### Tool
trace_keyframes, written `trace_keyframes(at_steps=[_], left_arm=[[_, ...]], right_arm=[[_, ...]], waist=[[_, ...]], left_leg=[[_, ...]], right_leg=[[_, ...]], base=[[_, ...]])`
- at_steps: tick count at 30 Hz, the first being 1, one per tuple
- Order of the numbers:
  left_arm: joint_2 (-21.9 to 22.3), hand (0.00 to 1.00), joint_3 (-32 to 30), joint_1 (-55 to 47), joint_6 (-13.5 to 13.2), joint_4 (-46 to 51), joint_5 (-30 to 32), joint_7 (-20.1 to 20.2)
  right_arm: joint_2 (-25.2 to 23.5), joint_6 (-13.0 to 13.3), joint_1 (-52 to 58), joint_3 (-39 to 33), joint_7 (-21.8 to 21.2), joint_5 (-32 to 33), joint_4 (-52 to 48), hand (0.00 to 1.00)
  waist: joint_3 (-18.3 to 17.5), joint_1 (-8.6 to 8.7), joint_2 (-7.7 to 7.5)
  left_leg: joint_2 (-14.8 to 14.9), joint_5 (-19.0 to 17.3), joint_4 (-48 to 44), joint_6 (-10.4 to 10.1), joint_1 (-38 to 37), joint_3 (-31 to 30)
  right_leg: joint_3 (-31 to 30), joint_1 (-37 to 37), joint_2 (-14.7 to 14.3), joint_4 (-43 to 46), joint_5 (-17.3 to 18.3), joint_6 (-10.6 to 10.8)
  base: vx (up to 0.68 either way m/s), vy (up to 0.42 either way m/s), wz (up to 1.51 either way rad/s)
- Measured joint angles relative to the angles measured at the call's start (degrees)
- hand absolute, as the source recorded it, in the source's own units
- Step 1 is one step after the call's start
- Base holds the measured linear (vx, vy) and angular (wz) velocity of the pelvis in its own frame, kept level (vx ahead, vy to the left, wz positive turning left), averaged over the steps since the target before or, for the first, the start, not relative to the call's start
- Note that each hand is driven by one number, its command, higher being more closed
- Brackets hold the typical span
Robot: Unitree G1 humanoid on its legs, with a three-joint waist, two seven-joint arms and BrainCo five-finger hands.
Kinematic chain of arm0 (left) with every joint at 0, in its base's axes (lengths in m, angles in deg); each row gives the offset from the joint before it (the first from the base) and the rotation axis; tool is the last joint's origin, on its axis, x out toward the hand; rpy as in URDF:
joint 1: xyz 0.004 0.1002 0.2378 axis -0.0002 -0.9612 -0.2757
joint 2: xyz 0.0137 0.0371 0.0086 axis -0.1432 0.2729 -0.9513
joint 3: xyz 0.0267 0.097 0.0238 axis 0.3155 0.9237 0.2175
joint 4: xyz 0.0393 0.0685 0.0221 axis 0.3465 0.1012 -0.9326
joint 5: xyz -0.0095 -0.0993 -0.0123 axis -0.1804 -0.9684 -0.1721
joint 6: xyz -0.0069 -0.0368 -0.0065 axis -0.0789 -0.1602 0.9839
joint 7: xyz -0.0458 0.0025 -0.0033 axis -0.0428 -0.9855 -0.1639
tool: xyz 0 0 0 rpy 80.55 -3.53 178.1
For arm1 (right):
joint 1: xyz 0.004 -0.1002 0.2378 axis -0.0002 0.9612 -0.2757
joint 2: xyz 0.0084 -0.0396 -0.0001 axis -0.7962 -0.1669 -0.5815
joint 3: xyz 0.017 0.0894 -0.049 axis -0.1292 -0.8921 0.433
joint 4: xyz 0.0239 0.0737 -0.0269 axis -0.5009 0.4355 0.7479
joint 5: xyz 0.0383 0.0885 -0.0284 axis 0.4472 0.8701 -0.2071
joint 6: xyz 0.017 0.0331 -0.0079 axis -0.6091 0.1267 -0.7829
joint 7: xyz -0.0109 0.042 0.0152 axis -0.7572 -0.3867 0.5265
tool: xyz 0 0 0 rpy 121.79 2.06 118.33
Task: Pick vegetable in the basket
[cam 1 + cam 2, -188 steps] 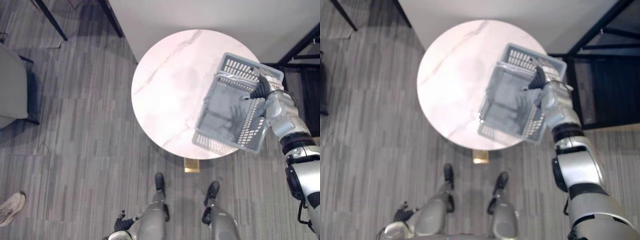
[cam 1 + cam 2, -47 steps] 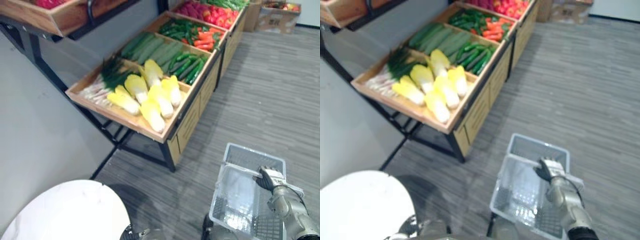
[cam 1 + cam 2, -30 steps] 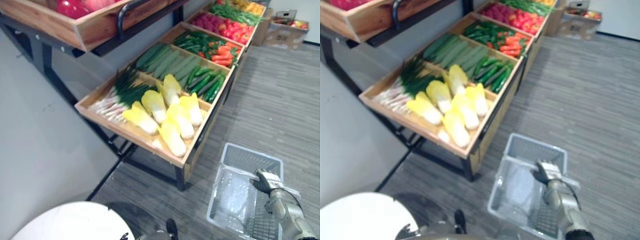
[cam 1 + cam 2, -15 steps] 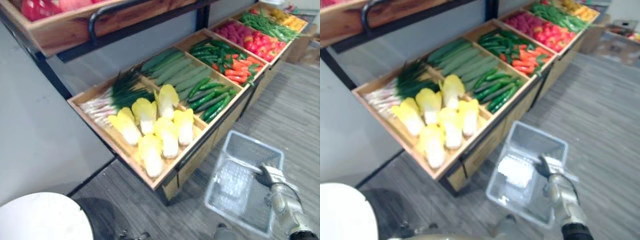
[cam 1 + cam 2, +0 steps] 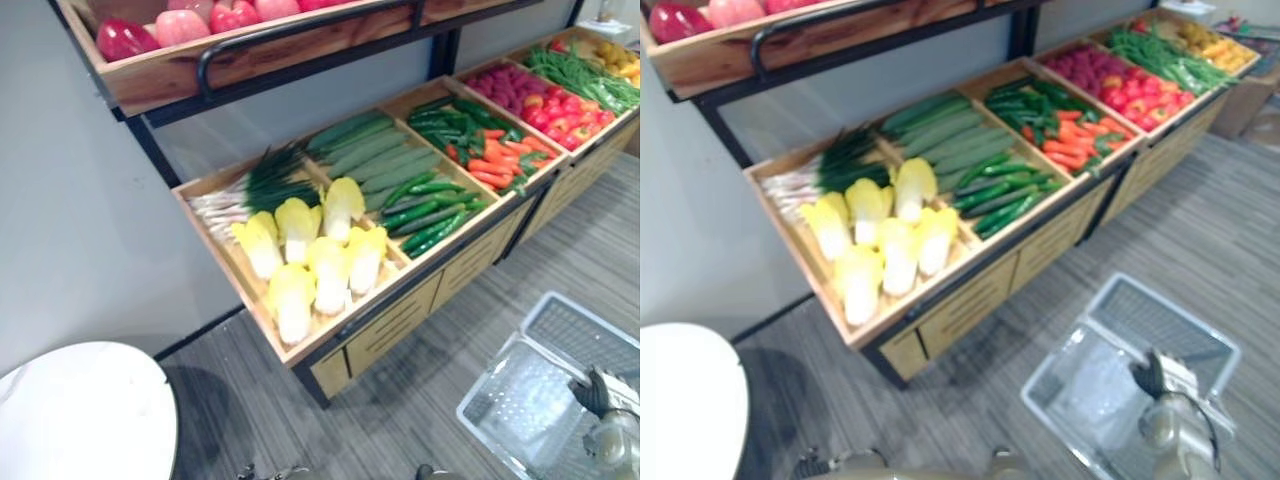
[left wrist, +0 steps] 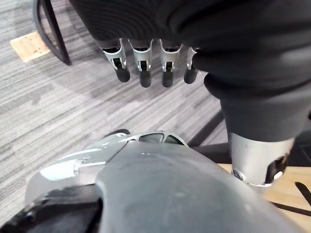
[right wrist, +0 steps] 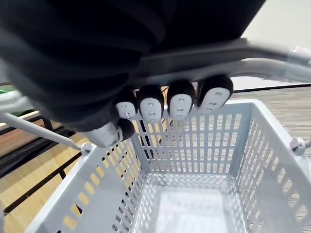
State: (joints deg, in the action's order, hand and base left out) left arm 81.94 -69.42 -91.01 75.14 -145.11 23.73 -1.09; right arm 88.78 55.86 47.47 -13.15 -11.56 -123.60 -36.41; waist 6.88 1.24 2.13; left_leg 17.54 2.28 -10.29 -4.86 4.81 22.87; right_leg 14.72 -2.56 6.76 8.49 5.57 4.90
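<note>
A grey slatted plastic basket (image 5: pixel 1110 345) hangs low at my right over the floor, and its inside (image 7: pixel 194 204) holds nothing. My right hand (image 7: pixel 170 102) is shut on the basket's grey handle (image 7: pixel 262 65), and it also shows at the basket's near rim (image 5: pixel 600 392). A wooden stand in front carries yellow-white cabbages (image 5: pixel 315 255), green onions (image 5: pixel 255 185), long cucumbers (image 5: pixel 365 150), green chillies (image 5: pixel 430 205) and carrots (image 5: pixel 495 165). My left hand (image 6: pixel 141 60) hangs down by my side with straight fingers, holding nothing.
Above the stand's tray (image 5: pixel 330 345) an upper shelf (image 5: pixel 180 70) holds red produce. More crates of red and green produce (image 5: pixel 545 90) run to the far right. A white round table (image 5: pixel 80 420) sits at the lower left. Grey plank floor (image 5: pixel 1200 240) lies around the basket.
The whole picture has shifted, so the camera moved: the stand now lies nearer and more square ahead. My right hand has closed on the basket handle.
</note>
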Motion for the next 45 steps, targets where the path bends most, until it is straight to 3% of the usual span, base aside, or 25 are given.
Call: trace_keyframes(at_steps=[5, 11, 20, 25, 30, 45], left_arm=[[-0.2, 0.0, 0.1, 0.1, -0.1, 2.2, 0.2, -0.2], [-2.4, 0.0, 0.9, 0.4, -0.7, 11.3, 0.3, -2.5], [-3.3, 0.0, 1.4, -4.6, -4.5, 42.9, 9.0, -6.7], [-1.9, 0.0, 1.3, -4.6, -4.7, 49.8, 11.3, -8.3], [1.3, 0.0, 1.5, -3.7, -4.4, 54.7, 13.2, -10.1], [2.1, 0.0, 3.0, 3.0, -1.2, 54.0, 13.1, -13.6]], right_arm=[[1.5, 0.0, 1.1, -5.2, 0.4, 0.4, 6.5, 1.0], [1.8, 1.3, 1.3, -9.6, 1.0, 1.8, 14.2, 1.0], [1.8, 1.9, 2.0, -14.0, 1.9, 4.9, 19.9, 1.0], [1.4, 2.3, 1.4, -14.0, 1.9, 4.9, 21.6, 1.0], [0.6, 2.2, 1.0, -13.9, 1.9, 4.9, 21.7, 1.0], [-1.5, 0.9, -1.1, -9.9, 1.9, 4.2, 20.4, 1.0]], waist=[[-0.4, 0.25, 0.68], [-0.2, 0.29, 1.71], [-0.4, 0.3, 1.89], [-0.4, 0.4, 1.8], [-0.9, 0.62, 1.2], [-1.3, 2.01, -0.65]], left_leg=[[-5.0, -0.6, 5.8, 0.0, -1.1, -0.2], [-8.5, 0.5, 9.8, 0.8, -2.7, -0.3], [-9.0, 0.7, 11.4, 0.8, -4.6, 0.4], [-9.0, 1.0, 13.1, 0.5, -6.0, 1.6], [-8.8, 1.1, 13.5, 0.4, -6.2, 1.7], [-7.8, 1.2, 14.1, -0.1, -7.6, 5.0]], right_leg=[[1.6, 1.4, 3.6, -2.8, -2.7, 2.8], [2.0, 1.8, 6.1, -3.9, -3.4, 3.3], [1.3, 2.3, 5.8, -3.9, -3.6, 3.6], [0.4, 2.4, 5.4, -4.4, -3.7, 3.5], [0.3, 2.4, 5.0, -4.7, -3.7, 3.5], [-2.9, 1.6, 3.5, -5.8, -4.5, 2.9]], base=[[0.03, 0.161, 0.26], [0.03, 0.081, 0.07], [0.04, 0.003, -0.05], [0.03, -0.002, -0.12], [0.01, -0.003, -0.01], [0.01, -0.005, -0.12]])
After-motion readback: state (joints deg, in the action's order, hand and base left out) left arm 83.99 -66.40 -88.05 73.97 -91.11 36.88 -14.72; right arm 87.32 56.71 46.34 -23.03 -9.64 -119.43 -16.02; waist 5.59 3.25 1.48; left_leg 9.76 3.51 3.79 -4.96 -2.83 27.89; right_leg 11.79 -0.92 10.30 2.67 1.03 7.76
